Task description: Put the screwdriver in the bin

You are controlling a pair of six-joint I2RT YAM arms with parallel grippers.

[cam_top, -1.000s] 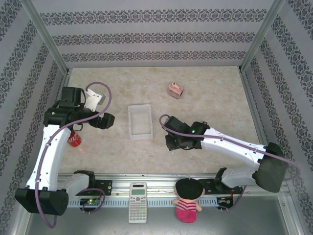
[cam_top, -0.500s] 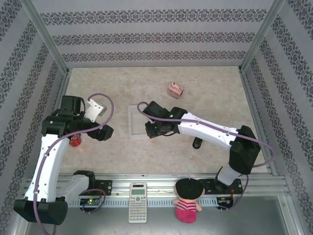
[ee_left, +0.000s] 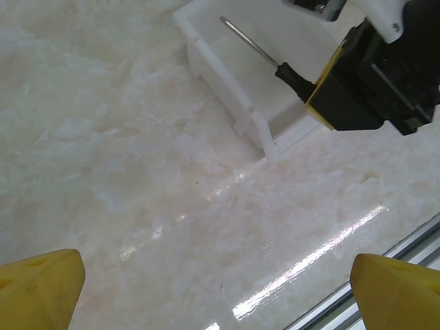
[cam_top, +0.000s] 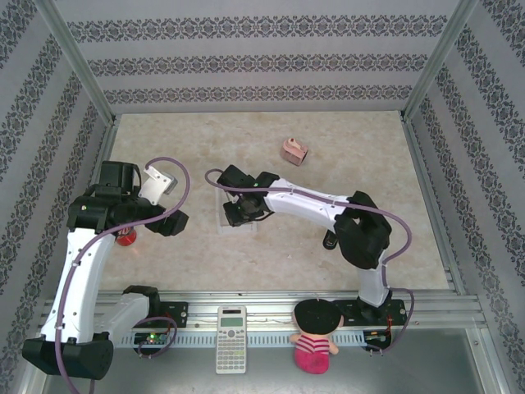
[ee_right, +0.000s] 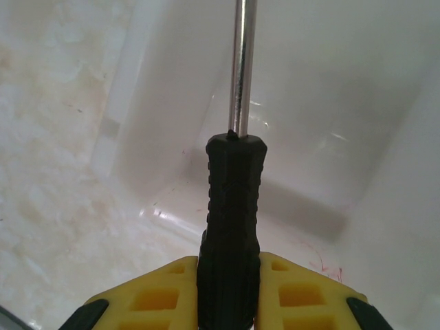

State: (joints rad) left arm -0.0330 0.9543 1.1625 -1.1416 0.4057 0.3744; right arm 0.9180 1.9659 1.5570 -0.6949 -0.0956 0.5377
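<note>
The screwdriver [ee_right: 232,206] has a black ribbed handle and a thin metal shaft [ee_right: 240,69]. My right gripper [ee_right: 230,295] is shut on the handle between its yellow fingers, and the shaft points out over the floor of the white bin [ee_right: 330,89]. In the left wrist view the screwdriver [ee_left: 289,74] slants down into the bin [ee_left: 223,82] from the right gripper [ee_left: 357,89]. From above, the right gripper [cam_top: 238,205] covers most of the bin [cam_top: 221,218]. My left gripper [ee_left: 220,302] is open over bare table, left of the bin [cam_top: 172,222].
A small pink box [cam_top: 294,151] lies at the back, beyond the bin. A red can [cam_top: 125,236] stands under my left arm. A calculator [cam_top: 231,338] and a doll [cam_top: 316,335] rest on the front rail. A small dark object [cam_top: 330,240] lies beside the right arm's elbow.
My right arm has swung left from the table's middle, carrying the screwdriver over the bin. The left arm has drawn back slightly toward the near edge.
</note>
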